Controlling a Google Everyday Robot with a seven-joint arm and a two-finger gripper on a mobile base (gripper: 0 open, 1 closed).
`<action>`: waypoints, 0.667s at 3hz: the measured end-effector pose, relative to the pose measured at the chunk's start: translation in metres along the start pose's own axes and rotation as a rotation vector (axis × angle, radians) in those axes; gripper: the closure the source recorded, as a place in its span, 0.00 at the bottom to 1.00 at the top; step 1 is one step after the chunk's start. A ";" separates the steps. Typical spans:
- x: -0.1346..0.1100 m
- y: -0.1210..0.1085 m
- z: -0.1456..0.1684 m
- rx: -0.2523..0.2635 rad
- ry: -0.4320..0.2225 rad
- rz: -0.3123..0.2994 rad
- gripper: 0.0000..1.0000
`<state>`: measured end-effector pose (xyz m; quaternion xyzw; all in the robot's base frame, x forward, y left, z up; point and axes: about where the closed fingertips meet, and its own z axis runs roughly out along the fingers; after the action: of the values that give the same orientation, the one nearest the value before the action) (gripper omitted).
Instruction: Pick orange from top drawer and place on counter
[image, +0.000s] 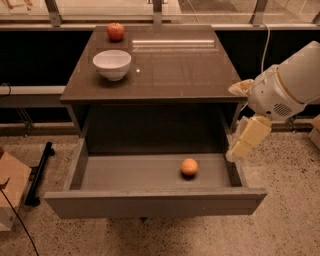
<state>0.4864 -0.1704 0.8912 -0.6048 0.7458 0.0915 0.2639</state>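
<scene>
The orange (189, 166) lies on the floor of the open top drawer (150, 202), right of its middle. The dark brown counter (170, 65) is above it. My gripper (247, 138) hangs from the white arm (287, 82) at the right, just outside and above the drawer's right side wall. It is to the right of the orange and somewhat above it, not touching it, and holds nothing that I can see.
A white bowl (112, 63) and a red apple (116, 31) stand on the counter's left part. A cardboard box (10, 187) and a black bar (39, 172) lie on the floor at the left. Windows run along the back.
</scene>
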 end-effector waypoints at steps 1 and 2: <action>0.000 0.000 0.000 0.000 0.000 0.000 0.00; 0.000 0.002 0.012 -0.012 0.012 0.010 0.00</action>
<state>0.4882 -0.1645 0.8806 -0.6032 0.7498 0.0938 0.2553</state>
